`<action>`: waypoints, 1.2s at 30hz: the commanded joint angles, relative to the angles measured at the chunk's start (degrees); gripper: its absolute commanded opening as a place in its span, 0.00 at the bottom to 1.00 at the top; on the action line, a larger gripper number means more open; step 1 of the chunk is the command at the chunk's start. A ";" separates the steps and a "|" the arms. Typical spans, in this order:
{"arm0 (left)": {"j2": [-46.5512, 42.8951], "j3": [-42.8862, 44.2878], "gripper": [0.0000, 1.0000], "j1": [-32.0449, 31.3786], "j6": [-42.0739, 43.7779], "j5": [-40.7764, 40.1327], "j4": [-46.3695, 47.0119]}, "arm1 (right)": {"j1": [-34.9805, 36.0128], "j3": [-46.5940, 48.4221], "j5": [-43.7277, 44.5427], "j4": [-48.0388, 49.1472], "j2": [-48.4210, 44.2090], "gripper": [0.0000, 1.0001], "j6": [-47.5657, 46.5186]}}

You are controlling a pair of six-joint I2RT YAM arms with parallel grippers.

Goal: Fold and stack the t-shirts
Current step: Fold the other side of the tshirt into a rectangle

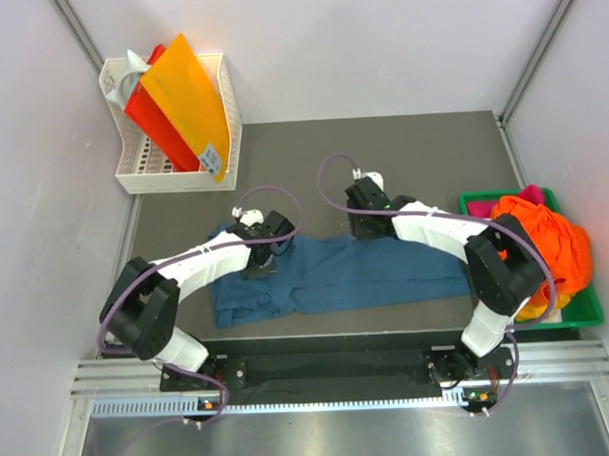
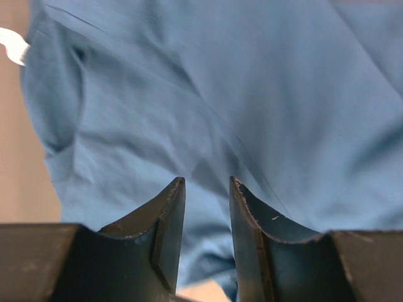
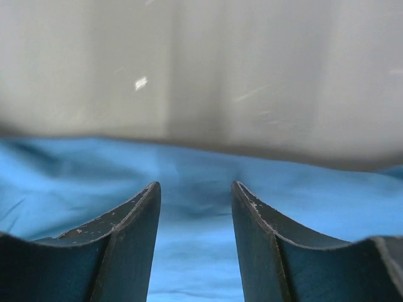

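Note:
A dark teal-blue t-shirt (image 1: 346, 277) lies spread lengthwise across the near part of the dark table. My left gripper (image 1: 258, 262) hangs over its left part. In the left wrist view the left gripper (image 2: 206, 181) is open, with wrinkled blue cloth (image 2: 252, 94) below and nothing between the fingers. My right gripper (image 1: 364, 226) is at the shirt's far edge, near the middle. In the right wrist view the right gripper (image 3: 195, 185) is open just above the blue cloth (image 3: 75, 176), holding nothing. An orange t-shirt (image 1: 545, 240) lies bunched with a magenta one (image 1: 529, 195) and a yellow one (image 1: 532, 305).
The bunched shirts fill a green tray (image 1: 578, 320) at the table's right edge. A white basket (image 1: 147, 168) with orange and red sheets (image 1: 185, 92) stands at the back left. White walls close in the table on three sides.

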 commanded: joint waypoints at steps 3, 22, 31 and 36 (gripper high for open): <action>4.20 -1.73 0.39 4.72 0.89 1.60 5.62 | -4.22 -2.77 2.00 1.21 -5.16 0.49 0.47; 15.54 -0.86 0.35 14.39 3.35 10.39 9.94 | -15.47 -1.37 -3.53 -1.60 4.59 0.48 1.78; 18.17 4.33 0.35 19.84 6.69 9.69 7.47 | -21.01 3.90 -6.78 -2.48 10.48 0.48 2.49; 20.11 6.70 0.34 22.74 8.19 8.55 6.68 | -21.98 6.98 -6.52 -2.22 13.12 0.47 2.49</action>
